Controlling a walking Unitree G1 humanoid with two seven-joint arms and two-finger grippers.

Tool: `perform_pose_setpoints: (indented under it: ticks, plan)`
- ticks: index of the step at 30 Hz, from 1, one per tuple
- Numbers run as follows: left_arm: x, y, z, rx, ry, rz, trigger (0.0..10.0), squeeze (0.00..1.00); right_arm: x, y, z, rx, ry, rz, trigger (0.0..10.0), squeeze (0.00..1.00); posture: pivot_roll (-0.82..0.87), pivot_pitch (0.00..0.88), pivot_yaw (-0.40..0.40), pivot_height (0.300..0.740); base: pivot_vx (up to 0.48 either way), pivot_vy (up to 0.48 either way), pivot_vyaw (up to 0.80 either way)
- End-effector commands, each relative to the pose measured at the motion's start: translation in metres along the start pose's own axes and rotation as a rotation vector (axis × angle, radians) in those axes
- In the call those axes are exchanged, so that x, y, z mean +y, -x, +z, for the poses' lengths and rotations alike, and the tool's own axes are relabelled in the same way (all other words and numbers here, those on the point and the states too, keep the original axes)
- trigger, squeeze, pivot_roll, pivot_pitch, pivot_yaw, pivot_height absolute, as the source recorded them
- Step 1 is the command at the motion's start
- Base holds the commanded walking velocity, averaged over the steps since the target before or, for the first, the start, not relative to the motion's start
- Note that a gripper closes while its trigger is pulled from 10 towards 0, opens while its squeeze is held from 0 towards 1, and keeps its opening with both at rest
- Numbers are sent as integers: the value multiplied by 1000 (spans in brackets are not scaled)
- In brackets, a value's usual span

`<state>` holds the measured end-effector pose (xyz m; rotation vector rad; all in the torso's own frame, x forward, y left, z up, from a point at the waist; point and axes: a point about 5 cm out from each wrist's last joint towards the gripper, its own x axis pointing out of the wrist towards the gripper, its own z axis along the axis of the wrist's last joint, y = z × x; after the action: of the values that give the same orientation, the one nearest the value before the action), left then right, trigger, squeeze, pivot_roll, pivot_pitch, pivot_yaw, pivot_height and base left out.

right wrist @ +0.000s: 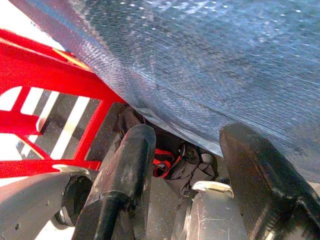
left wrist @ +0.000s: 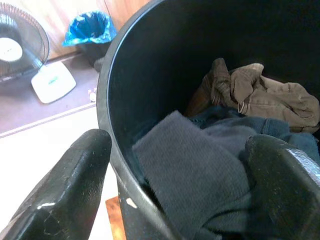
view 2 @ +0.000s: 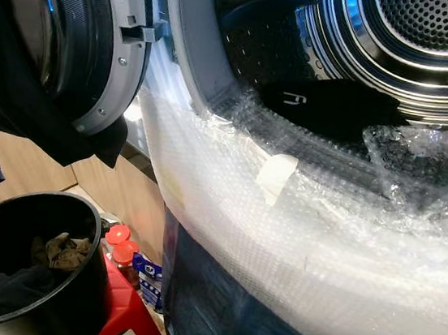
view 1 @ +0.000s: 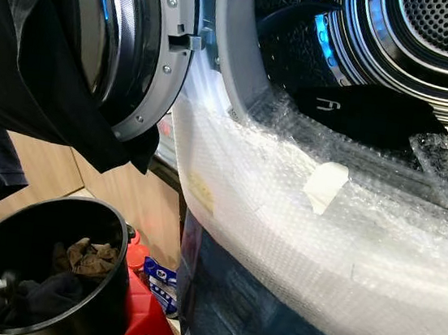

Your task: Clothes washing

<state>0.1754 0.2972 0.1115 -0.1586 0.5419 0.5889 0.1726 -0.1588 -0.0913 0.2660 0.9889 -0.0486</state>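
Black bucket holds tan and navy clothes (red stool beneath); bubble wrap clear.

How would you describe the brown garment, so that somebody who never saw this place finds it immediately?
Start at the open front-loading washing machine and look down to its left, to the round black plastic bucket. Inside lies the crumpled brown garment, against the far wall. It alone is tan; the clothes beside it are dark grey and navy.

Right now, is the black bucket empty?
No, the black bucket holds a tan garment and dark blue clothes, with the open left claw straddling its rim.
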Motion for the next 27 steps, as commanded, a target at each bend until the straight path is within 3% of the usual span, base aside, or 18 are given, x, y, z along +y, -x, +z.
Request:
perform_pose_setpoints:
  ticks: [1,7,8,9,10,16,22,27]
  plan:
    - [-3,3,5,-11,32,-14,10000,1000,0,1,-7,28,-10,-11,10000,0,406,21,17,740,0,0,0]
    - [-2,3,3,32,21,-3,10000,1000,1,1,-9,29,-7,5,10000,0,400,35,20,740,0,0,0]
    - [-1,2,3,35,10,-4,10000,125,-1,1,-9,33,-9,-9,10000,0,397,39,20,740,0,0,0]
    - [-1,2,3,34,7,-5,10000,125,-2,1,-10,36,-8,-12,10000,0,397,39,20,740,0,0,0]
    - [-1,1,6,22,7,7,10000,0,-1,1,-9,35,3,-1,10000,0,383,36,26,740,0,0,0]
    - [-9,-4,11,11,23,-24,10000,0,0,1,-8,28,9,5,10000,0,375,47,34,740,0,0,0]
    - [-23,-8,17,-2,-34,-147,10000,0,2,1,-11,28,4,12,10000,0,351,59,38,740,0,0,0]
    - [-30,-8,17,15,-53,-181,10000,0,-2,2,-12,27,-11,-1,10000,0,354,65,35,740,0,0,0]
